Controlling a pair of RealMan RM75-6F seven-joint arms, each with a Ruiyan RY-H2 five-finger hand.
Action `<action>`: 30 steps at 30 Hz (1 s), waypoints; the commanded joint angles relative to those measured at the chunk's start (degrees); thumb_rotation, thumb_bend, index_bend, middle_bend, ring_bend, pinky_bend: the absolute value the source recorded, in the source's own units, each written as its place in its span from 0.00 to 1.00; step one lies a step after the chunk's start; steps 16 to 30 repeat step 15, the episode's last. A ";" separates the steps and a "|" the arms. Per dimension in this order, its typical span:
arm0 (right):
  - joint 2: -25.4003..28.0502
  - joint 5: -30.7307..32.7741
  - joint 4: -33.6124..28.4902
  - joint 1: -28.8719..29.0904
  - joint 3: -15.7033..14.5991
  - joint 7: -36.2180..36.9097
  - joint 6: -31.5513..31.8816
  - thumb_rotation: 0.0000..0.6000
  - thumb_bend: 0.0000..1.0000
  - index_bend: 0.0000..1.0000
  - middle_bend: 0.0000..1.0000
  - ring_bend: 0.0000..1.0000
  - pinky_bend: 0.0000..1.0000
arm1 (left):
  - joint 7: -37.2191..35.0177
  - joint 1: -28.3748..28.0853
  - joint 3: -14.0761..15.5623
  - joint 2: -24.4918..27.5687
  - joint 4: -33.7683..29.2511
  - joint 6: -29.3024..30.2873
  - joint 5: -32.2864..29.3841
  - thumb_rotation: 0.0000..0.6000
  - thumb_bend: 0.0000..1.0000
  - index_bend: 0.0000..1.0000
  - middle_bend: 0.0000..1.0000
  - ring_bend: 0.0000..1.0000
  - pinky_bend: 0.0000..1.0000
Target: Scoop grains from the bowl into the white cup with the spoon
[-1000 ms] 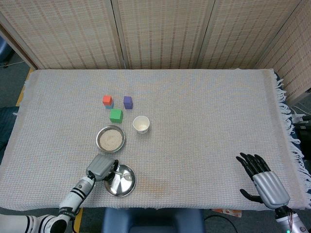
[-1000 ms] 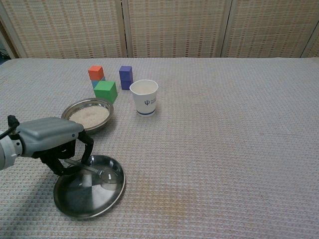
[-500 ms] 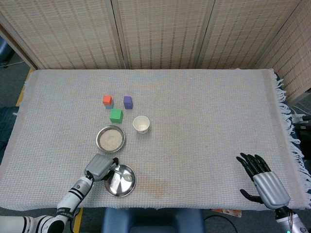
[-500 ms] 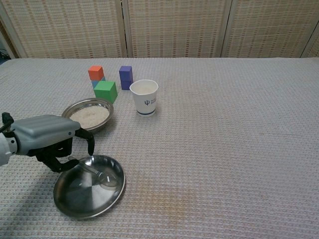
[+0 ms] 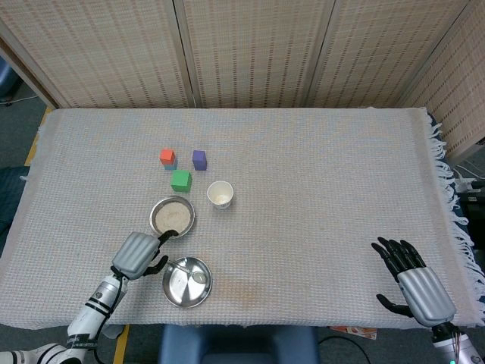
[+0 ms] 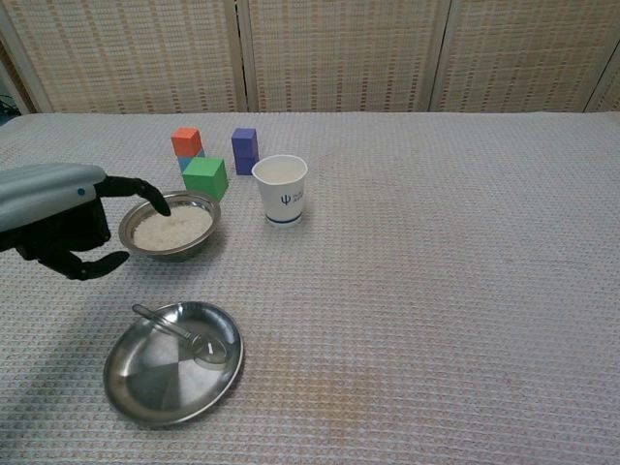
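Spoon [image 6: 174, 329] lies loose in the empty steel dish [image 5: 180, 292] near the table's front edge, handle toward the left hand [image 5: 136, 255]. That hand holds nothing, fingers [image 6: 145, 191] apart, hovering beside the dish w/ tips over the rim of the grain bowl [image 6: 172, 228]. White cup [image 6: 281, 189] stands just right of the bowl, some grains already inside. Right hand [image 5: 420, 290] rests open at the front right corner. Step looks like spoon between grips; next needs left hand down onto the handle, firm pinch, then dip into bowl.
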 commanded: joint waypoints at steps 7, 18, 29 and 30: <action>-0.45 0.81 0.26 -0.39 0.81 -0.12 1.16 1.00 0.13 0.00 0.00 0.00 0.00 | -29.26 20.82 3.68 2.49 12.49 27.31 12.17 1.00 0.41 0.00 0.08 0.06 0.34; -1.02 3.07 -0.98 -0.65 1.28 -4.04 0.25 1.00 0.13 0.00 0.00 0.00 0.00 | -26.12 25.52 6.13 10.56 10.03 31.03 16.78 1.00 0.39 0.00 0.00 0.00 0.24; -1.02 3.07 -0.98 -0.65 1.28 -4.04 0.25 1.00 0.13 0.00 0.00 0.00 0.00 | -26.12 25.52 6.13 10.56 10.03 31.03 16.78 1.00 0.39 0.00 0.00 0.00 0.24; -1.02 3.07 -0.98 -0.65 1.28 -4.04 0.25 1.00 0.13 0.00 0.00 0.00 0.00 | -26.12 25.52 6.13 10.56 10.03 31.03 16.78 1.00 0.39 0.00 0.00 0.00 0.24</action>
